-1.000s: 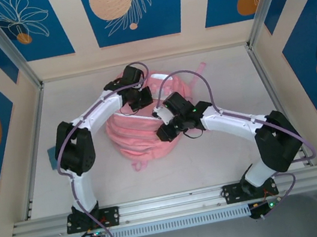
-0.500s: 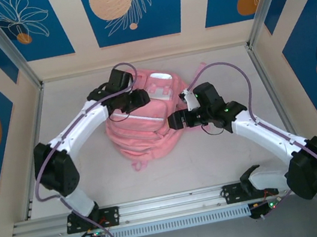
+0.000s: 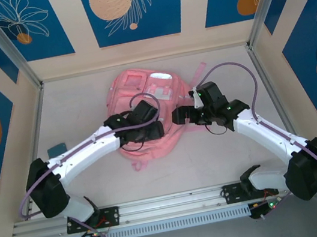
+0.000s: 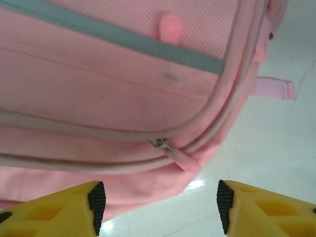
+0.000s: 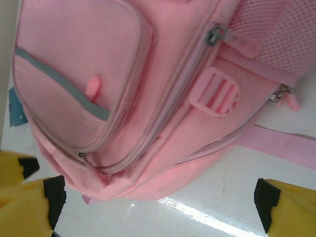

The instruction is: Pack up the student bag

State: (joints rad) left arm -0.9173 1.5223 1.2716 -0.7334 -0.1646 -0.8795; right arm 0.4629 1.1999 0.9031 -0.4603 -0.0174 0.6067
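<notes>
Two empty grippers, jaws apart: left gripper [image 4: 158, 205], right gripper [image 5: 158, 202], at student bag [image 3: 134, 83], front pocket [image 4: 98, 98] zipped

The student bag [image 3: 141, 88] lies under the left arm [image 3: 91, 151], beside the right arm [image 3: 265, 137]

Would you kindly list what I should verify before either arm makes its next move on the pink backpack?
1. Left hand open and empty: ok.
2. Right hand open and empty: ok.
3. Student bag lying on the table, front pockets facing up: ok.
4. Front pocket zip pull in front of the left hand, unobstructed: ok.
5. Main compartment open enough for packing: cannot tell.
6. Loose strap apart from the right hand's fingers: ok, though near, so probably worth watching.
</notes>
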